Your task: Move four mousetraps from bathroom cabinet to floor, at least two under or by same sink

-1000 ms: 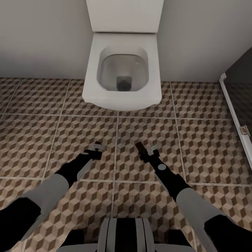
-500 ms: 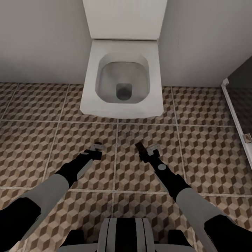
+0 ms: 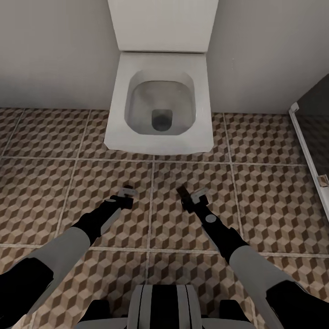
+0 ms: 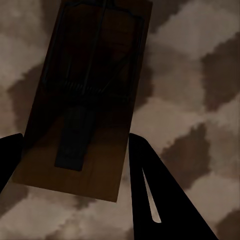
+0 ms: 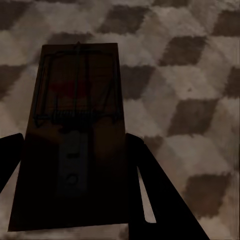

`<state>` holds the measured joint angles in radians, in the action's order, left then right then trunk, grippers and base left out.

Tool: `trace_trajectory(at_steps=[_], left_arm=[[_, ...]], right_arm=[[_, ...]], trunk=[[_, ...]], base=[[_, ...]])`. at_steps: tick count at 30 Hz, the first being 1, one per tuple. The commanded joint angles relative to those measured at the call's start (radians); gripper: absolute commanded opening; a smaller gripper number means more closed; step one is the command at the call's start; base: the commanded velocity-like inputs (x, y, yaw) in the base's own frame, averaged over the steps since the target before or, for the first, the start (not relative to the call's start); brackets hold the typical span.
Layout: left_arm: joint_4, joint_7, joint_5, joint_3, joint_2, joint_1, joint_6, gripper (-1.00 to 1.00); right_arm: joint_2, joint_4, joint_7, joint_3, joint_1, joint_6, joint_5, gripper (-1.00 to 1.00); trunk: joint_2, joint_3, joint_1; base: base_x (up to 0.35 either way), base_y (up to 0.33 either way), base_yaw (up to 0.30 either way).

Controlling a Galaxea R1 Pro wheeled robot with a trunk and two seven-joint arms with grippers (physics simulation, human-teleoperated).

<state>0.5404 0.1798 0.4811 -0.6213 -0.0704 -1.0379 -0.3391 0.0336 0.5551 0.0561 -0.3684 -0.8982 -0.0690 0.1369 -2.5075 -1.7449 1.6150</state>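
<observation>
From the head view, the robot faces a white toilet (image 3: 159, 103) set against the back wall, with the patterned bathroom floor (image 3: 265, 183) spread beneath both outstretched arms. The left gripper (image 3: 127, 193) and right gripper (image 3: 190, 197) hang side by side above the tiles, just in front of the toilet bowl. A brown sliver shows at the right gripper's tip. A glass shower door (image 3: 315, 151) stands at the right edge.

In the left wrist view, a mousetrap (image 4: 85, 95) sits flat between the two dark fingers (image 4: 160, 195), which pinch its long edges. The board is carried face up, with its wire spring toward the camera, probably so that it can be laid flat on the tiles.

In the right wrist view, a second mousetrap (image 5: 75, 135), showing its red spot, is pinched the same way between that gripper's fingers (image 5: 155, 195), over the cube-pattern tiles. No sink is in sight, so both traps are likely in transit.
</observation>
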Motion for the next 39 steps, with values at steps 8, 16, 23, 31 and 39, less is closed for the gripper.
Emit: trace_trajectory(at_steps=[8,16,23,31,39], left_arm=[[0.003,0.011,0.007,-0.013,0.008,-0.001,-0.004,-1.0],[0.003,0.011,0.007,-0.014,0.009,-0.001,-0.004,-1.0],[0.002,0.011,0.007,-0.014,0.009,0.001,-0.004,-1.0],[0.001,0.011,0.007,-0.014,0.009,0.001,-0.004,-1.0],[-0.041,0.011,0.007,-0.017,0.01,0.001,0.008,-1.0]], right_arm=[[0.036,-0.061,0.056,0.0,-0.001,-0.002,0.096,-1.0],[0.04,-0.073,0.06,0.0,-0.001,-0.001,0.112,-1.0],[0.04,-0.078,0.06,0.001,-0.001,0.0,0.113,-1.0],[0.04,-0.098,0.061,0.002,-0.001,0.001,0.114,-1.0],[0.039,-0.102,0.061,0.002,-0.001,0.001,0.114,-1.0]], trunk=[[0.0,0.0,0.0],[0.0,0.0,0.0],[0.0,0.0,0.0],[0.0,0.0,0.0],[0.0,0.0,0.0]], base=[[0.0,0.0,0.0],[0.0,0.0,0.0],[0.0,0.0,0.0],[0.0,0.0,0.0],[0.0,0.0,0.0]])
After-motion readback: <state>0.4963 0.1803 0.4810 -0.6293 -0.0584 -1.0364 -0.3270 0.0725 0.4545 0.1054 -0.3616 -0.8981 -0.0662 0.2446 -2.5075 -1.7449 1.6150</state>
